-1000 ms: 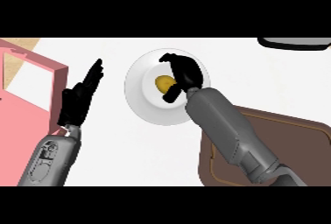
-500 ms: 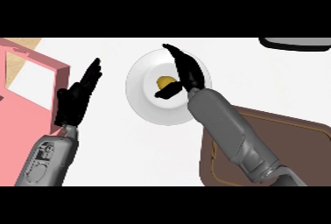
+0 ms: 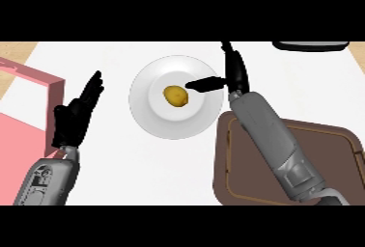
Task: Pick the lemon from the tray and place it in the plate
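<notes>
White counter (image 3: 128, 173): lemon (image 3: 175, 95) on plate (image 3: 153, 120), brown tray (image 3: 335, 154) rt; rt hand (image 3: 235, 77) fingers straight at plate edge, lt hand's straight too, but left of plate.

Bright, even light falls on a white counter (image 3: 143, 164) seen steeply from above.
The counter reads almost pure white, and the plate (image 3: 160, 120) stands out from it only by a faint grey shade along its rim. The lemon (image 3: 175, 95) is softly shaded. The grey right forearm (image 3: 267, 130) carries a pale sheen along its length. The left hand (image 3: 75, 113) and right hand (image 3: 231, 72) show as nearly flat black shapes. The round plate looks taller than wide.
</notes>
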Robot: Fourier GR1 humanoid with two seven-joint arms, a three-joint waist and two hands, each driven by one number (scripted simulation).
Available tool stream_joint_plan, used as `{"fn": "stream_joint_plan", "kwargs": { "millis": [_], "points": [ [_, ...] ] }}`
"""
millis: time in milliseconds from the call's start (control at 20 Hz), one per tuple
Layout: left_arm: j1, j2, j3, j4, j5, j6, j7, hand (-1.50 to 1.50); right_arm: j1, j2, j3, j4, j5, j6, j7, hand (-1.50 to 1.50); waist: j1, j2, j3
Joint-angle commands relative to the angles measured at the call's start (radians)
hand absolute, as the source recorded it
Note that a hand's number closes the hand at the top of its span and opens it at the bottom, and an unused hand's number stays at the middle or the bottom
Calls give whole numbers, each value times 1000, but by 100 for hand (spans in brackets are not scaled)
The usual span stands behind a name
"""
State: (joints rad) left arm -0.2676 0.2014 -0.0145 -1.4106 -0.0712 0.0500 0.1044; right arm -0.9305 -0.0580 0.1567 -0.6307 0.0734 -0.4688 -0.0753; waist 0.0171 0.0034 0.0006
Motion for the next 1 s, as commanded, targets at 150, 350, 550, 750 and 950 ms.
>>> {"fn": "stream_joint_plan", "kwargs": {
  "millis": [150,350,550,750,950],
  "points": [
    [31,7,29,5,-8,4,-40,0,135,-165,-90,-125,-76,165,-46,-150,-22,-5,-1],
    [37,9,23,-34,-13,-12,-13,0,192,-249,-121,-179,-99,283,-53,-150,-19,-5,-1],
    [63,12,35,-88,9,-37,32,0,193,-300,-161,-110,-91,351,-115,-150,-11,-4,0],
    [67,-2,46,-79,-1,-34,23,0,239,-291,-188,-146,-87,359,-136,-150,-14,-4,-1],
    [33,-12,33,-18,-24,-43,-23,0,192,-320,-245,74,-79,404,-280,-150,-5,0,0]
  ]
}}
